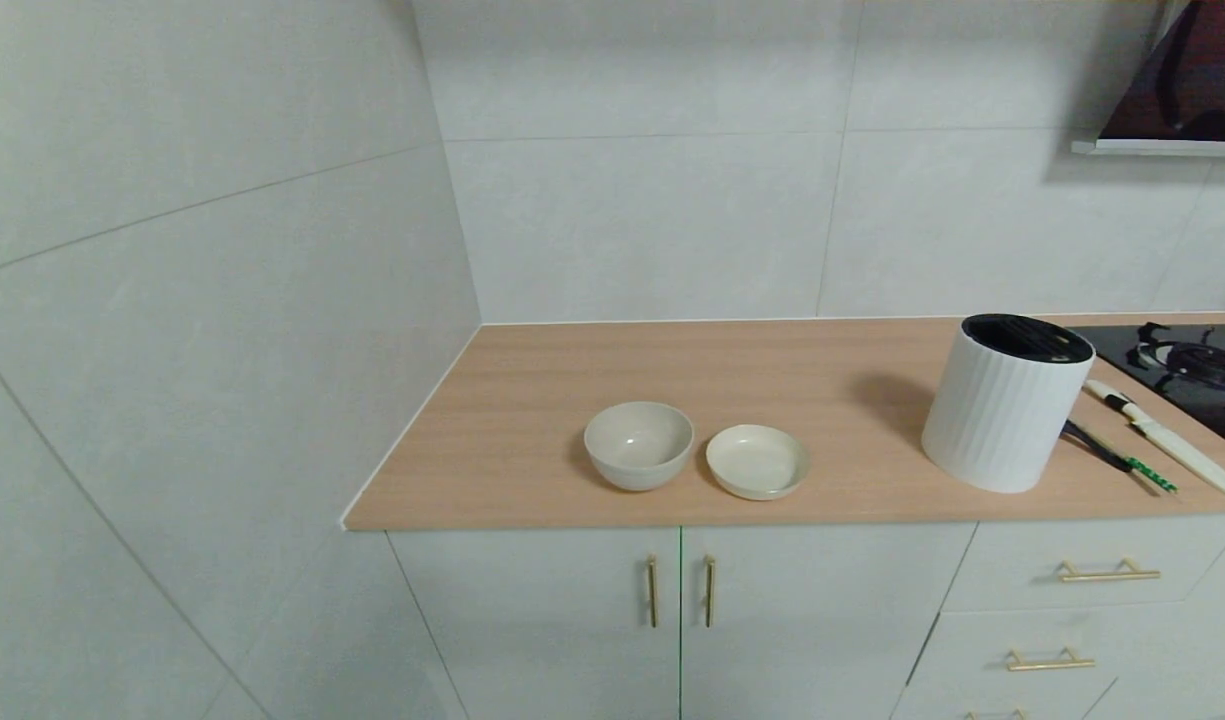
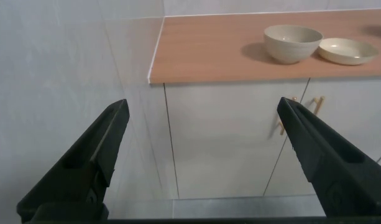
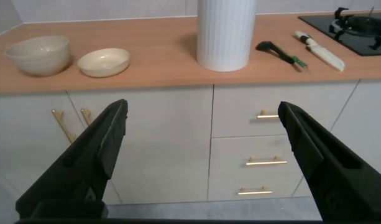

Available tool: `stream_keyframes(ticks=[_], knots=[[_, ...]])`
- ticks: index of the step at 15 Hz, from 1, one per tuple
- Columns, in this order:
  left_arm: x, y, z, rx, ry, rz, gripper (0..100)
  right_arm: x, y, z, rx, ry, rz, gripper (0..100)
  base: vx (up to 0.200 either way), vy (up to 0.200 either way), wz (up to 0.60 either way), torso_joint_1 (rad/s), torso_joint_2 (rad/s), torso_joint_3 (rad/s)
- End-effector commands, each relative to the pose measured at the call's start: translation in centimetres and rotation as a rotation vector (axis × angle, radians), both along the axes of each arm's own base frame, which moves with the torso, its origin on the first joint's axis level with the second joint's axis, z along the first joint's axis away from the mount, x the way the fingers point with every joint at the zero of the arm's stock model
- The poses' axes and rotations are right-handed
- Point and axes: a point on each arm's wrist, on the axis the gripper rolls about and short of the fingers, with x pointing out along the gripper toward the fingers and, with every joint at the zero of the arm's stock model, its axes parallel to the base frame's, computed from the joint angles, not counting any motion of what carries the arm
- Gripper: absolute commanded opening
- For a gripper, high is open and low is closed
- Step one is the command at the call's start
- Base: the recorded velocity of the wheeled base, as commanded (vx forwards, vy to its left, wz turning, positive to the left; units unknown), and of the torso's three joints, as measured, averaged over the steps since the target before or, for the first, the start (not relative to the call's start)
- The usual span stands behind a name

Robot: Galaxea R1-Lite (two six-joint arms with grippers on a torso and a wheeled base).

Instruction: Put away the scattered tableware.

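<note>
The bowl (image 1: 638, 445) and shallow dish (image 1: 757, 461) are set side by side near the counter's (image 1: 532, 400) front edge. The left gripper (image 2: 202, 106) and right gripper (image 3: 202, 106) are held wide open, empty, below counter level. The bowl's rim is best taken squarely from above.

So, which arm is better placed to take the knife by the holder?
Probably the right: the knife lies far right on the counter, nearer the right hand; the left hand faces the bowl.
</note>
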Motion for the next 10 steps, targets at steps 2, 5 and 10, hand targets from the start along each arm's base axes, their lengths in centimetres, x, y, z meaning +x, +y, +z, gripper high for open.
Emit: stream_keyframes(ticks=[2,5,10], knots=[[0.01,0.00,0.00,0.001,0.001,0.000,100,0.01,0.00,0.00,0.000,0.001,-0.001,100,0.000,0.000,0.00,0.000,0.00,0.000],[0.01,0.00,0.00,0.001,0.001,0.000,100,0.01,0.00,0.00,0.000,0.001,-0.001,100,0.000,0.000,0.00,0.000,0.00,0.000],[0.01,0.00,0.00,0.001,0.001,0.000,100,0.01,0.00,0.00,0.001,0.001,-0.001,100,0.000,0.000,0.00,0.000,0.00,0.000]])
